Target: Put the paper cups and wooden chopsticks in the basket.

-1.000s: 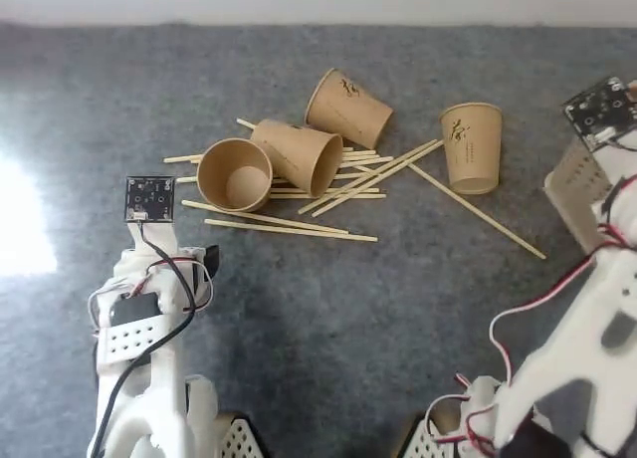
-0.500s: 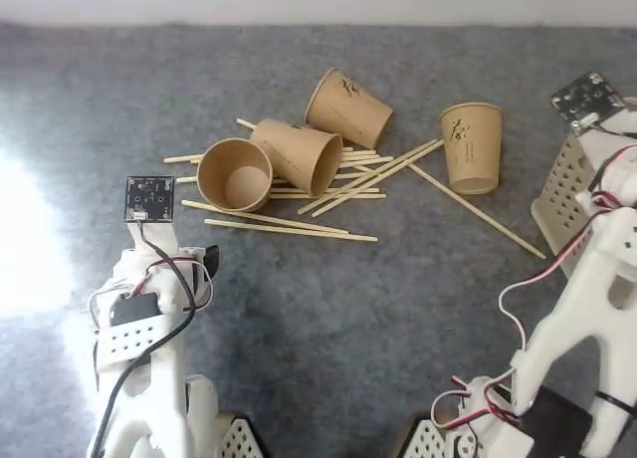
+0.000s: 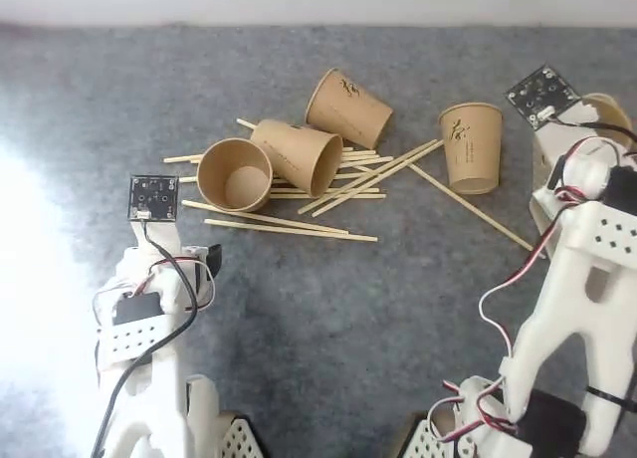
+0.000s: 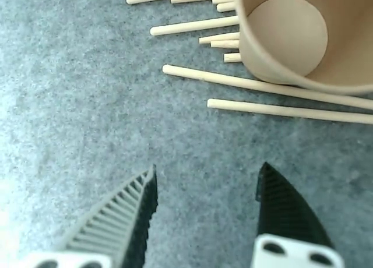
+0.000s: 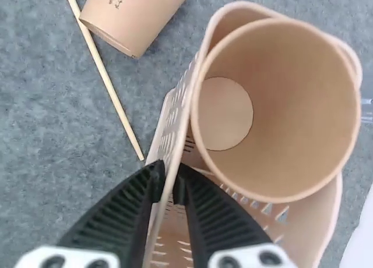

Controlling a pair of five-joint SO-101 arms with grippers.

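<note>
- Because the right gripper (image 5: 168, 172) has its jaws pressed on the thin slotted wall of the basket (image 5: 175, 119), a pull could tilt or drag the basket at the table's right edge; that might tip out the paper cup (image 5: 274, 105) standing inside it; the wall looks like bendy plastic and may flex or slip free
- each loose cup (image 3: 234, 175) in the middle of the table is a tapered round shell of thin brown paper; one could roll at a touch or crush under a hard pinch
- the chopsticks (image 3: 289, 226) are slim pale wooden rods, crossed flat under and beside the cups; lifting one may drag its neighbours
- the left gripper (image 4: 208, 175) hangs with jaws spread wide and empty, just short of the nearest cup
- the carpet (image 3: 348, 309) is grey and fuzzy; sticks lying flat on it probably leave little room for a jaw tip
</note>
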